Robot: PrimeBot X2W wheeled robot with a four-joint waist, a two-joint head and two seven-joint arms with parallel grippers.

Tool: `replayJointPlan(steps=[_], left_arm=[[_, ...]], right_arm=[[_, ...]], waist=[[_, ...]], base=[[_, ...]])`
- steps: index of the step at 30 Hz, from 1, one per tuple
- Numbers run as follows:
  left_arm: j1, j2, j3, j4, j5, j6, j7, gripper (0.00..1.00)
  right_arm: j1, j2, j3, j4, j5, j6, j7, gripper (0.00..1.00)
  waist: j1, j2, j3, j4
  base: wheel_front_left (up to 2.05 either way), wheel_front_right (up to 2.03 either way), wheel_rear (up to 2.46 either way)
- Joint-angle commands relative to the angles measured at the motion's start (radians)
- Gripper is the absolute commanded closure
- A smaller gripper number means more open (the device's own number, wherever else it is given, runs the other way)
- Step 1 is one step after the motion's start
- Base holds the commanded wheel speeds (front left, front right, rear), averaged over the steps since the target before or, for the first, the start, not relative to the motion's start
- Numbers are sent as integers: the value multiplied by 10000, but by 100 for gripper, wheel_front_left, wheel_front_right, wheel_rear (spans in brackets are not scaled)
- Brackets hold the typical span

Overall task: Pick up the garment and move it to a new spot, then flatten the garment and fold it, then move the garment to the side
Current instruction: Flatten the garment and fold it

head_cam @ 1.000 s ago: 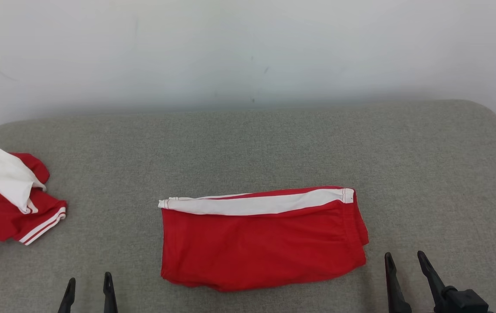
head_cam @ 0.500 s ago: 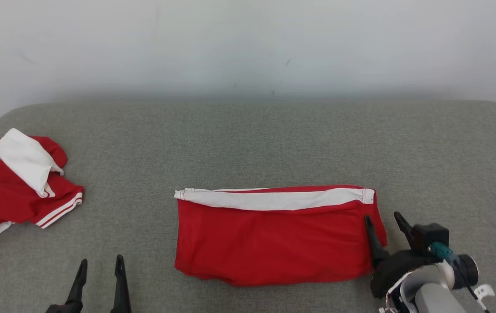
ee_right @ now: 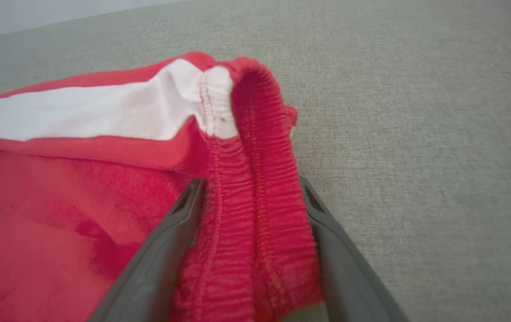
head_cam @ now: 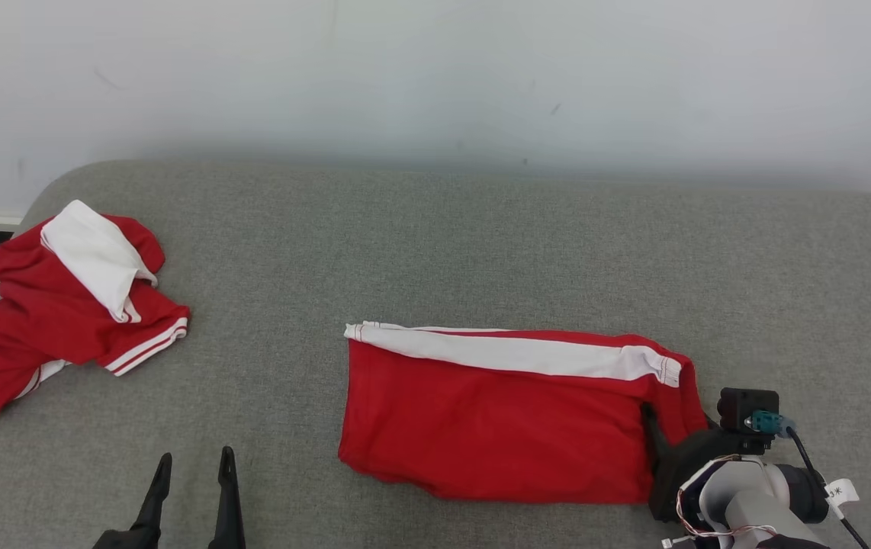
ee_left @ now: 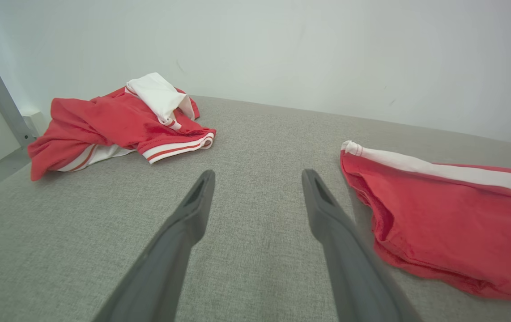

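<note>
Garment: The folded red shorts [head_cam: 496,419] lay flat, with one end right at your right claw [ee_right: 250,182] and the rest stretching away to that claw's left.
Stripe: A white stripe [head_cam: 519,354] ran along the far edge of the shorts, ahead of the right claw and to its left.
Waistband: The gathered elastic waistband [ee_right: 255,232] rose between the right claw's two fingers and filled the gap between them.
Right claw: Your right claw stood spread wide, with one dark finger on each side of the waistband. It straddled the fabric without having closed on it.
Left claw: Your left claw [ee_left: 257,172] was also spread wide and held nothing. It hung above bare cushion, and the near end of the shorts lay just to its right.
Other clothing: A crumpled red and white shirt [head_cam: 69,305] lay ahead of the left claw and to its left, well apart from the shorts.
Surface: A grey fabric cushion [head_cam: 481,244] lay under both claws and both pieces of clothing.
Background: A plain pale wall [head_cam: 435,76] stood beyond the cushion's far edge.
</note>
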Motion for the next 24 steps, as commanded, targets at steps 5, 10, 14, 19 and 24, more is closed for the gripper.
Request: replayJointPlan(steps=[5, 10, 14, 19, 24], left_arm=[[54, -12, -79, 63, -69, 38, -36, 0], [0, -11, -132, 143, -83, 24, -36, 0], [68, -11, -99, 182, -85, 39, -36, 0], [204, -13, -55, 180, -120, 66, -36, 0], [214, -13, -99, 122, -269, 156, -36, 0]], right_arm=[[-68, 76, 343, 598, 695, -20, 619, 0], [-181, 66, 685, 982, 1485, -20, 1567, 100], [-354, -412, 877, 883, 1943, -31, 1709, 100], [-450, -1255, 1172, 630, 2504, -31, 1931, 100], [-363, -2233, 1560, 230, 2971, -25, 2259, 100]], waist=[[-1, 0, -112, -21], [-1, 0, -128, -71], [-1, 0, -191, -138], [-1, 0, -229, -254], [-1, 0, -252, -390]], base=[[0, 0, 0], [0, 0, 0], [0, 0, 0], [0, 0, 0], [0, 0, 0]])
